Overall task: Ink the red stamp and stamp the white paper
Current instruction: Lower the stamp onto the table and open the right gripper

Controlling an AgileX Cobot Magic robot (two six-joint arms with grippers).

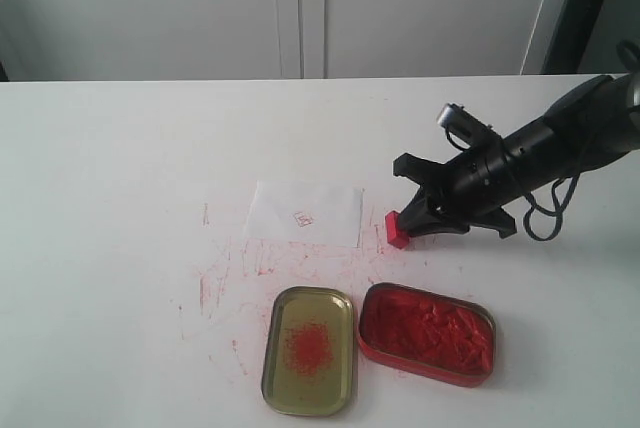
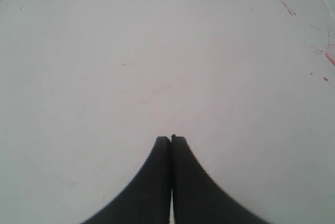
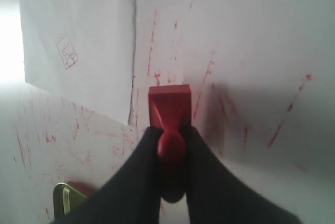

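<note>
My right gripper (image 1: 410,220) is shut on the handle of the red stamp (image 1: 397,230), whose square base sits at the table surface just right of the white paper (image 1: 305,212). In the right wrist view the red stamp (image 3: 168,110) is pinched by its rounded handle between the black fingers (image 3: 137,174), beside the edge of the white paper (image 3: 84,41). The paper bears a small red square print. The left gripper (image 2: 170,139) is shut on nothing over bare table; it is out of the exterior view.
A red ink-filled oblong tin (image 1: 428,332) lies near the front edge, with its yellowish lid (image 1: 309,350) holding a red smudge to its left. Red ink streaks (image 1: 225,273) mark the table below and left of the paper. A black cable hangs off the right arm (image 1: 550,210).
</note>
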